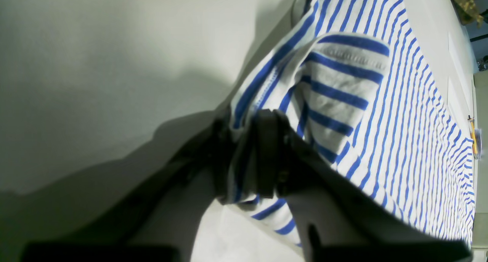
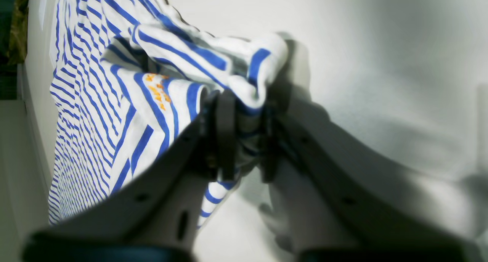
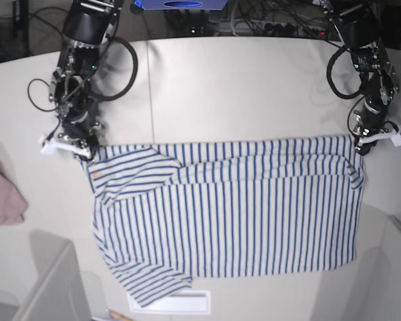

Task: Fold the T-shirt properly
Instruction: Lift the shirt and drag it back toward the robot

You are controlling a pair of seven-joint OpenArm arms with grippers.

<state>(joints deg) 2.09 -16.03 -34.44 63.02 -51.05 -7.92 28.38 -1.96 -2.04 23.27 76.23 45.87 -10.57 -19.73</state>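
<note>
The T-shirt (image 3: 240,214), white with thin blue stripes, lies spread across the table, its top edge folded down in a band. In the base view my right gripper (image 3: 77,144) is at the shirt's upper left corner and my left gripper (image 3: 371,140) is at its upper right corner. The right wrist view shows my right gripper (image 2: 247,136) shut on a bunched fold of the T-shirt (image 2: 87,102), close to a small orange mark (image 2: 158,92). My left gripper (image 1: 246,155) is likewise shut on a pinched fold of the T-shirt (image 1: 400,121).
A dusty-pink cloth (image 3: 3,194) lies at the table's left edge. Grey panels stand at the front left (image 3: 47,281) and front right (image 3: 394,267). A white sheet (image 3: 180,302) pokes out under the shirt's lower edge. Cables lie along the back.
</note>
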